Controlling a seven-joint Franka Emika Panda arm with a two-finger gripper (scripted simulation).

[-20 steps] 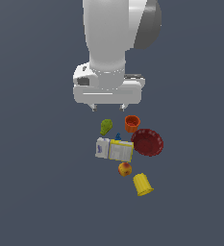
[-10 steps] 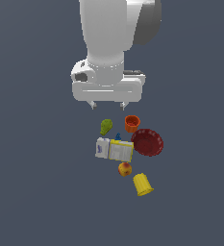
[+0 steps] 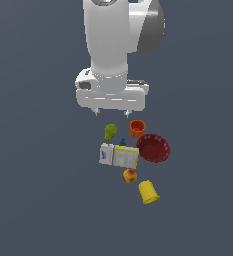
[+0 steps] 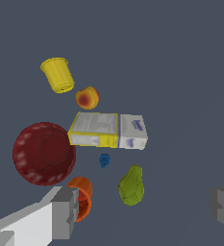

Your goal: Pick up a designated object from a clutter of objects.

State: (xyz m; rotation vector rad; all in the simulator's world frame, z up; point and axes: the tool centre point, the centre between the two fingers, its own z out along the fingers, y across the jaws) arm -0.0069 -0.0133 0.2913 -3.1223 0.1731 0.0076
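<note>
The yellow-green pear (image 3: pixel 110 131) lies at the far end of the clutter, beside the orange cup (image 3: pixel 137 128); it also shows in the wrist view (image 4: pixel 131 185). My gripper (image 3: pixel 111 113) hangs open and empty above the pear, its fingertips (image 3: pixel 96 112) well apart and clear of it. In the wrist view the two fingers (image 4: pixel 64 211) stand wide on either side of the pear. The clutter also holds a dark red bowl (image 3: pixel 153 148), a white-yellow box (image 3: pixel 119 155), a red-yellow apple (image 3: pixel 130 175), a yellow cup (image 3: pixel 149 192) and a small blue piece (image 4: pixel 104 160).
The objects sit close together on a plain dark grey surface (image 3: pixel 38 175). The orange cup (image 4: pixel 81 196) lies right next to one finger in the wrist view, and the box (image 4: pixel 107 130) is just beyond the pear.
The gripper has hardly shifted sideways and is a little lower, closer over the pear. The objects have not moved.
</note>
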